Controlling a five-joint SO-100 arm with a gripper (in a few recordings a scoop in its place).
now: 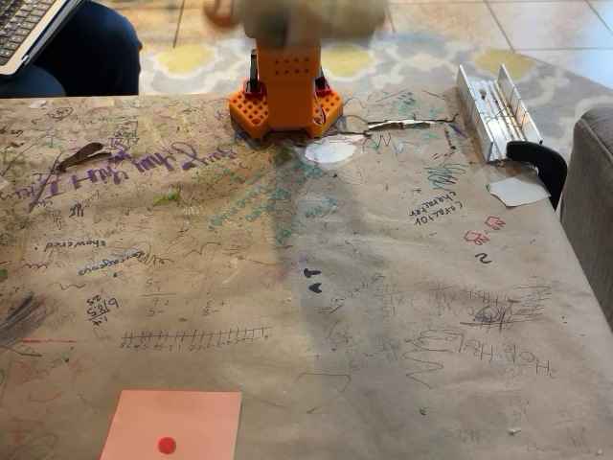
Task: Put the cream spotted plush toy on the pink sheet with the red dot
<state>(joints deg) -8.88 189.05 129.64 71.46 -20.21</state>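
Observation:
The pink sheet (172, 425) lies flat at the table's near edge, left of centre, with its red dot (167, 445) near its front. The orange arm base (285, 96) stands at the table's far edge. Above it, at the picture's top, hangs a blurred cream shape (306, 19) with an orange tinge at its left end. It may be the cream spotted plush toy, but the blur hides its spots. The blur also hides the gripper's fingers, so I cannot say whether they hold it.
The table is covered in brown paper (383, 316) full of scribbles. A metal rail (493, 110) and a black clamp (541, 158) sit at the far right. A grey sofa arm (589, 192) borders the right edge. A laptop (29, 29) and a person's leg (91, 53) are at the top left.

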